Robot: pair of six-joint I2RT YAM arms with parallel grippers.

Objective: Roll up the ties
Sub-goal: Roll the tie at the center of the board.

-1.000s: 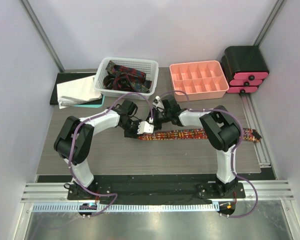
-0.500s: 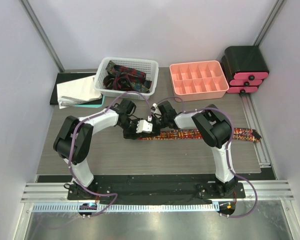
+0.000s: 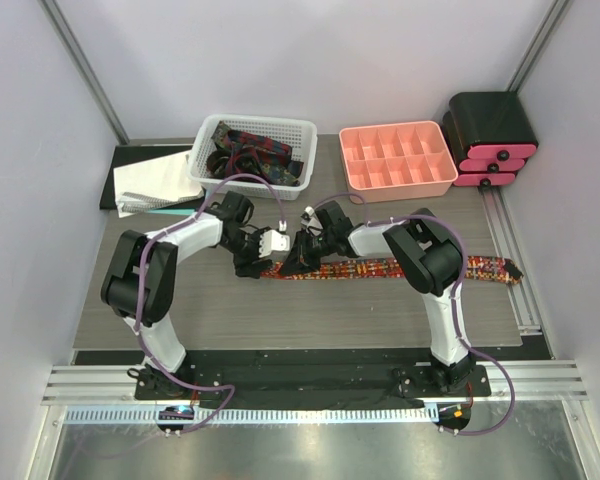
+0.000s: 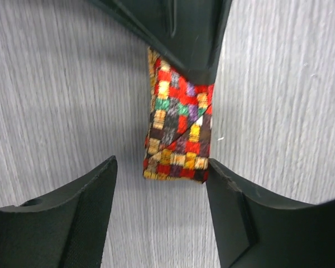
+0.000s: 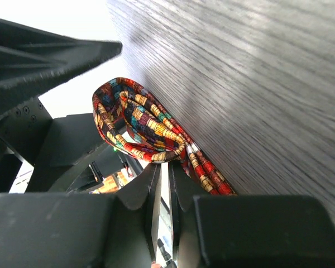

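A red tie (image 3: 365, 268) with a yellow, green and orange checked print lies stretched left to right across the middle of a grey wood-grain desk (image 3: 280, 310). Its left end is folded back on itself into a small loose loop. The right claw (image 5: 162, 180) pinches that looped end, jaws nearly together with the fabric between them. The left claw (image 4: 161, 167) sits at the same end, jaws spread wide on either side of the fold, holding nothing. Its right finger looks to touch the fabric's edge. Along the back of the desk stand a white basket (image 3: 250, 183) holding other ties (image 3: 255, 150), a pink compartment tray (image 3: 400, 187), and a black and pink drawer unit (image 3: 490, 135). A white cloth (image 3: 150, 180) lies at back left.
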